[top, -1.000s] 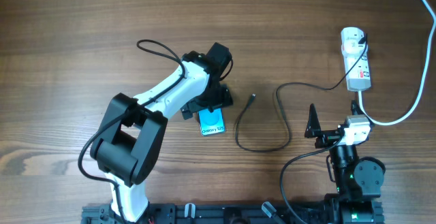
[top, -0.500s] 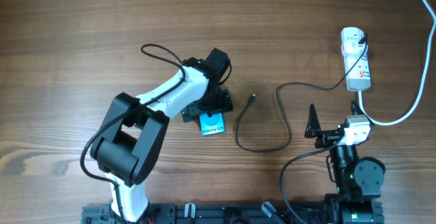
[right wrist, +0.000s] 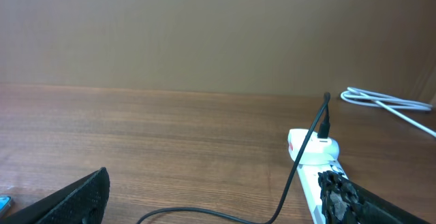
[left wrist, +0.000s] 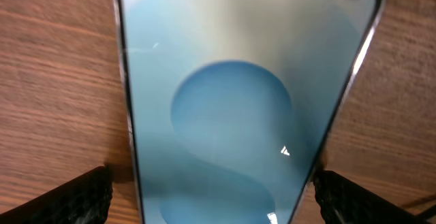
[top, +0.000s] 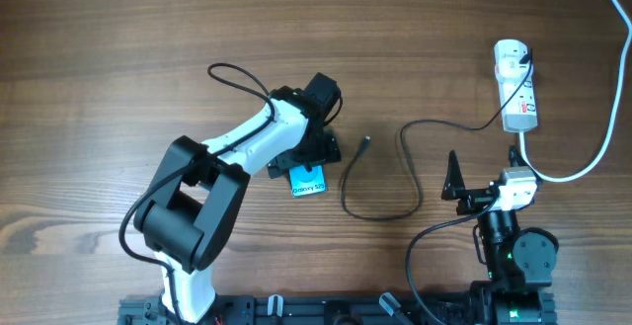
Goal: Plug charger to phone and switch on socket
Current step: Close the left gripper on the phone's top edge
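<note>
The phone (top: 307, 179) lies flat on the wooden table, cyan screen up, lettering at its near end. It fills the left wrist view (left wrist: 238, 101). My left gripper (top: 302, 156) is open, low over the phone's far end, one finger on each long side, not touching it. The thin black charger cable (top: 380, 213) loops on the table; its loose tip (top: 366, 141) lies right of the phone. Its other end is plugged into the white socket (top: 516, 86), also in the right wrist view (right wrist: 315, 150). My right gripper (top: 456, 179) is open and empty above the table in front of the socket.
A thick white cord (top: 602, 147) runs from the socket off the table's far right corner, and shows at the right in the right wrist view (right wrist: 381, 101). A thicker black robot cable (top: 237, 76) arches over the left arm. A plain wall stands behind the table.
The left arm's wrist has shifted slightly right and toward the front, staying over the phone. The phone, cable, socket and right arm have not moved.
</note>
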`<state>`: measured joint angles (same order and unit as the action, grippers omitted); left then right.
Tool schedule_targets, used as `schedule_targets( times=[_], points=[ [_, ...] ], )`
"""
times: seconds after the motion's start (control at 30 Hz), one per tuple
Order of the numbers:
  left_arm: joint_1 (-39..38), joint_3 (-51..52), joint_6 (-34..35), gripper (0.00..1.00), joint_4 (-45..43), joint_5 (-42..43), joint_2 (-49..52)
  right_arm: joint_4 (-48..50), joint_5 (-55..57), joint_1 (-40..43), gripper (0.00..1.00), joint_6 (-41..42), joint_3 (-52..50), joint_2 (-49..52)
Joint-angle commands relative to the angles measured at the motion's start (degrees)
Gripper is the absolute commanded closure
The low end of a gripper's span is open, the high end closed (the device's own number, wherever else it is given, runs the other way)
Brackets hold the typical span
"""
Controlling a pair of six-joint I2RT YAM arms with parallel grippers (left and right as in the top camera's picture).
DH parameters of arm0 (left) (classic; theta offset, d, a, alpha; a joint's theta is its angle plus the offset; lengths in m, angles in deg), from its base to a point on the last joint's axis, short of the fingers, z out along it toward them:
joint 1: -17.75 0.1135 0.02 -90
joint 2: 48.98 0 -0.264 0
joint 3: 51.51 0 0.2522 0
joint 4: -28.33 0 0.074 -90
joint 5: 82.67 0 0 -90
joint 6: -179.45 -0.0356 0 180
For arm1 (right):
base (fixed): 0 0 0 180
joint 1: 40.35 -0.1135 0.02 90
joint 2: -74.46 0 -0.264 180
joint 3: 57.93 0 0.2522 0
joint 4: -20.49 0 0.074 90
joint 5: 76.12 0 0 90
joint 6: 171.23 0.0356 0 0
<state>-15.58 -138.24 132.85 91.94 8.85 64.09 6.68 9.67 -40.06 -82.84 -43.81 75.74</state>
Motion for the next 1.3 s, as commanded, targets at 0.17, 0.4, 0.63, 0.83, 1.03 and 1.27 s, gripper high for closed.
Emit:
schedule_targets(
  times=[0.17, 0.4, 0.63, 0.83, 1.03, 1.27],
  points=[
    [-0.17, 0.39, 1.20, 0.00, 0.04, -2.05, 1.33, 0.11, 0.37, -0.11, 0.00, 0.13, -0.07, -0.24],
    [-0.17, 0.42, 1.14, 0.00, -0.57, -2.08, 1.33, 0.11, 0.37, -0.11, 0.00, 0.13, -0.07, -0.24],
    [-0.33, 0.70, 0.31, 0.00, -1.11, -2.25, 1.33, 0.13, 0.37, -0.11, 0.00, 0.15, -0.07, -0.24],
    [-0.35, 0.76, 0.37, 0.00, -1.09, -3.10, 1.33, 0.13, 0.37, -0.11, 0.00, 0.13, -0.07, -0.24],
    [-0.98, 0.76, 0.59, 0.11, -1.38, -3.10, 1.33, 0.11, 0.37, -0.11, 0.00, 0.13, -0.07, -0.24],
    [-1.68, 0.76, 0.57, 0.17, -1.70, -3.10, 1.33, 0.13, 0.37, -0.11, 0.00, 0.15, -0.07, -0.24]
  ],
)
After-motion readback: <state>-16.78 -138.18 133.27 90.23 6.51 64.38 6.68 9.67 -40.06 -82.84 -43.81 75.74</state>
